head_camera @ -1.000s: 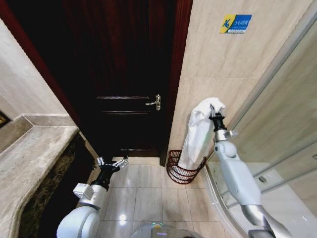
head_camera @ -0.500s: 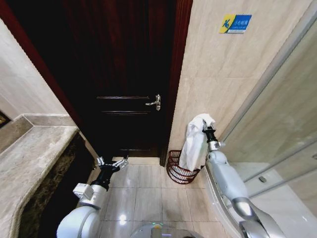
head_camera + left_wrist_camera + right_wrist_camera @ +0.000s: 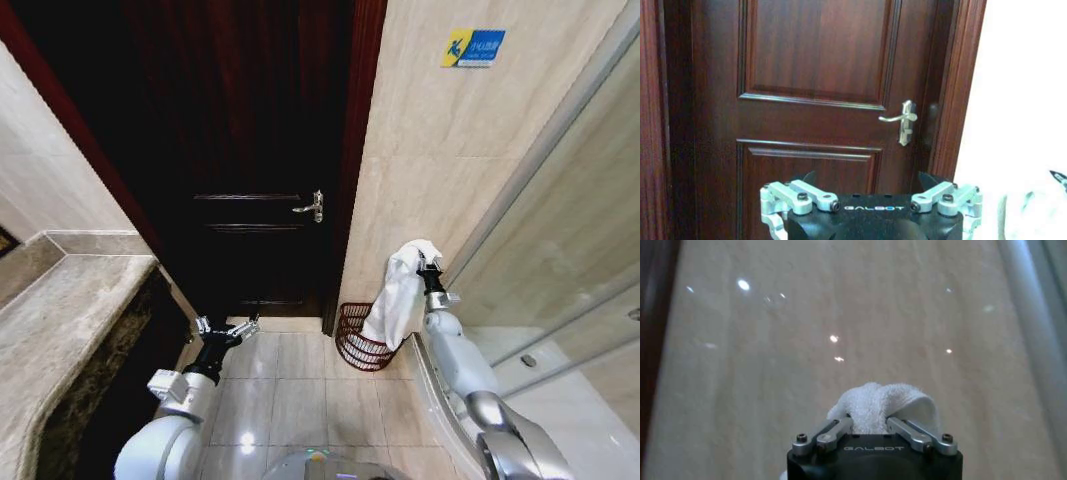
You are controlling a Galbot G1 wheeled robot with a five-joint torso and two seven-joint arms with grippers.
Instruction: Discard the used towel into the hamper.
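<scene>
A white towel (image 3: 403, 290) hangs from my right gripper (image 3: 430, 265), which is shut on its top fold. The towel's lower end dips into the hamper (image 3: 358, 340), a dark red-brown wire basket on the floor by the door frame. The right wrist view shows the towel (image 3: 880, 405) bunched between the fingers (image 3: 833, 432) against the beige tile wall. My left gripper (image 3: 226, 328) is held well above the floor near the door, open; the left wrist view has its fingers (image 3: 783, 197) spread in front of the wooden door.
A dark wooden door (image 3: 250, 150) with a metal handle (image 3: 311, 207) stands ahead. A stone counter (image 3: 60, 320) runs along the left. A glass shower screen (image 3: 570, 230) rises on the right. Tiled floor (image 3: 290, 390) lies between counter and hamper.
My right arm came down with the towel, mostly between the two earlier frames, so its lower end now sinks into the hamper. The left arm has stayed still.
</scene>
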